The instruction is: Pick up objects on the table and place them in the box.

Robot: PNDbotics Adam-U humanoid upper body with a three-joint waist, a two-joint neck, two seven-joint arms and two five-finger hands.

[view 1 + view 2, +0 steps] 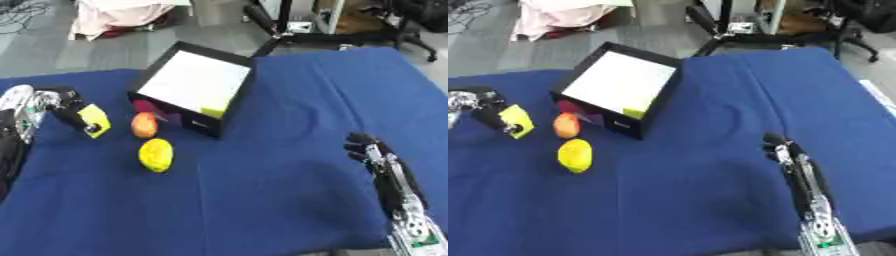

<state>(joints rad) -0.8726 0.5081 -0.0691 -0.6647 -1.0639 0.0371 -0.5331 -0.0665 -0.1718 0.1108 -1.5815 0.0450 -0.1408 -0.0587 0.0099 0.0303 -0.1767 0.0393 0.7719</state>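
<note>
A black box (198,87) with a white inside stands at the back of the blue table (289,165); a small yellow piece (213,112) lies in its near corner. In front of the box sit an orange-red fruit (144,125) and a yellow lemon (156,155). My left hand (66,107) is at the left edge, its fingers curled round a yellow block (96,120) held just above the cloth, left of the fruit. My right hand (378,160) rests open at the lower right, fingers pointing forward and left, holding nothing.
The blue cloth stretches wide between the fruits and my right hand. Beyond the table's far edge are pink fabric (118,15), a black stand's legs (289,35) and a chair base (416,40) on the grey floor.
</note>
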